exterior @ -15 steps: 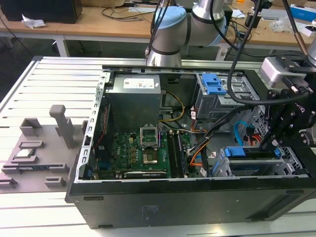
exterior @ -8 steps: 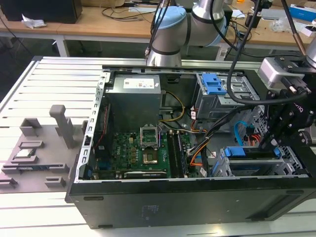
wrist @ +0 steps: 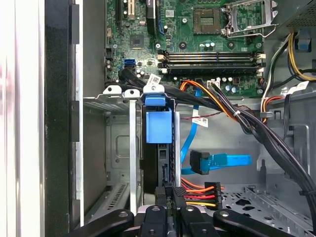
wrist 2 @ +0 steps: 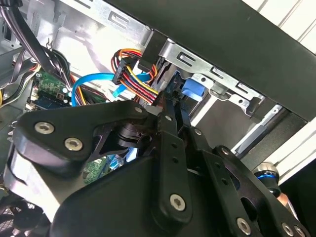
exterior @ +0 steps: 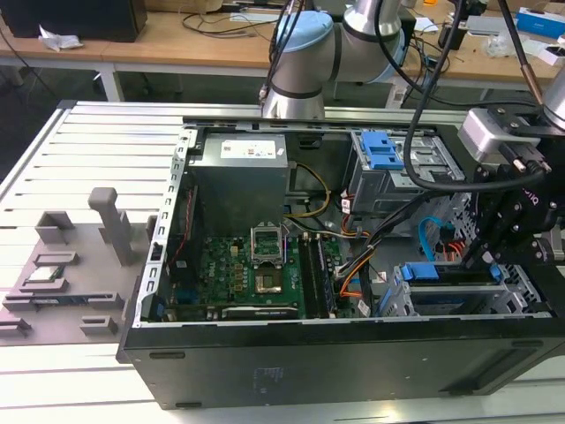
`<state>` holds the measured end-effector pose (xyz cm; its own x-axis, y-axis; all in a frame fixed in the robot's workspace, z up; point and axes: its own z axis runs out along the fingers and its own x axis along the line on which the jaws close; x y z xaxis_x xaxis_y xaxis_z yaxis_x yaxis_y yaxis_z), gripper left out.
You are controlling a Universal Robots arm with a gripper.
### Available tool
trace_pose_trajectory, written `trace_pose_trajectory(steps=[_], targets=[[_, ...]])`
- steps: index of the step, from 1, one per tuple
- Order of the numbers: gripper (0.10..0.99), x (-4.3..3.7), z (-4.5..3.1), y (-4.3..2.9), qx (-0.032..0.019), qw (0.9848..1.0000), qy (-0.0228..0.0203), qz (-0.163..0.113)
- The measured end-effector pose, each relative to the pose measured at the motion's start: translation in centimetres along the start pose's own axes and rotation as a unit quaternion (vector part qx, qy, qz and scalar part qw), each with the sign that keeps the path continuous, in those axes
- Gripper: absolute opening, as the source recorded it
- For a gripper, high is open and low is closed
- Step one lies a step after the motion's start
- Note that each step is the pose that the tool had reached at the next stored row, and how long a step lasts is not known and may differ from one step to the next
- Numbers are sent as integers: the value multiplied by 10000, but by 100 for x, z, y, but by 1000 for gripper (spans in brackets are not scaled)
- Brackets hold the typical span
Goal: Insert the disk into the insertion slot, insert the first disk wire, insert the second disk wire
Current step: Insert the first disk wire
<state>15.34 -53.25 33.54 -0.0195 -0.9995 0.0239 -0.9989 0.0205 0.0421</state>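
The disk [wrist: 159, 153] sits edge-on inside the insertion slot [wrist: 116, 148], its blue frame [wrist: 158, 126] at the open end. In the exterior view the disk [exterior: 450, 296] lies in the grey cage [exterior: 525, 291] at the case's lower right. My gripper [wrist: 170, 193] is at the disk's connector end, shut on the black plug of a red, orange and yellow disk wire [wrist: 200, 195]. The second wrist view has the gripper [wrist 2: 170, 111] with the same multicoloured wire [wrist 2: 133, 74] running to its tips. A blue flat disk wire [wrist: 222, 160] with a black plug lies loose beside the cage.
The open computer case [exterior: 309, 353] rests on a slatted metal table [exterior: 88, 159]. A taller bay with a blue latch [exterior: 384, 150] stands behind the cage. Thick black cable bundles [wrist: 256, 128] cross near the motherboard [exterior: 256, 274]. Grey fixtures [exterior: 62, 265] sit at the exterior view's left.
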Motion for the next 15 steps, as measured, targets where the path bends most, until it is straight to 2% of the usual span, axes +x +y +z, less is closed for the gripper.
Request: trace_pose_trajectory(steps=[4, 5, 7, 10, 12, 15], targets=[[180, -1, 9, 0, 0, 10000, -6, 0], [243, 0, 0, 0, 0, 10000, 0, 0], [243, 1, -79, 4, 0, 10000, -1, 0], [243, -26, -256, 12, 0, 10000, -1, 0], [106, -60, -393, 18, 0, 10000, -1, 0], [106, -66, -497, 23, 0, 10000, 0, 0]])
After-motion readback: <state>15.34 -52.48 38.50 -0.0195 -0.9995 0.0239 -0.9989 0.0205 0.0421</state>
